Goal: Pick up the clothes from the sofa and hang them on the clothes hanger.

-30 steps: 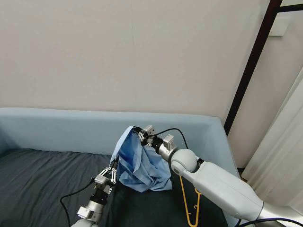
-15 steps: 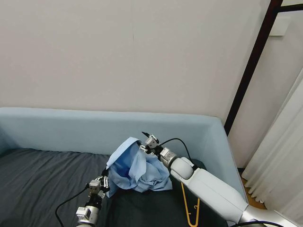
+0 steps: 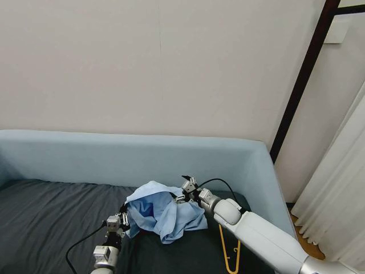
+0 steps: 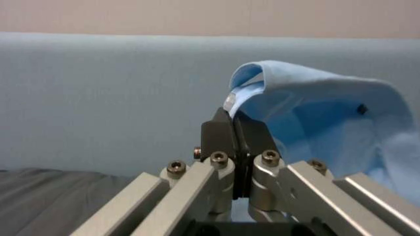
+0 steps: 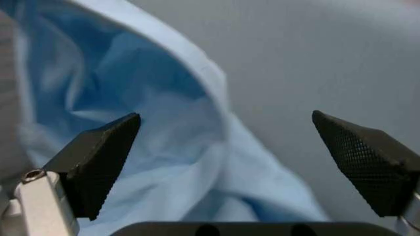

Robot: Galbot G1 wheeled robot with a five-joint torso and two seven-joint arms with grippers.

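Observation:
A light blue shirt (image 3: pixel 162 210) lies bunched on the dark sofa seat (image 3: pixel 51 217), in front of the pale blue backrest. My left gripper (image 3: pixel 121 221) is shut on the shirt's collar edge (image 4: pixel 244 96) at the garment's left side. My right gripper (image 3: pixel 185 189) hovers just behind the shirt's right side, open, with nothing between its black fingertips (image 5: pixel 98 157); the shirt (image 5: pixel 151 147) lies under it. A yellow clothes hanger (image 3: pixel 230 248) rests flat on the seat to the right of the shirt, beside my right arm.
The sofa's pale blue backrest (image 3: pixel 74 157) runs across behind the shirt and its right armrest (image 3: pixel 268 182) closes the seat's right end. A dark vertical pole (image 3: pixel 299 80) and white curtains (image 3: pixel 342 188) stand beyond it. Bare seat lies to the left.
The shirt has come down from being held up to lying low on the seat. My right gripper has let go of it and opened. My left gripper has lowered, still holding the collar.

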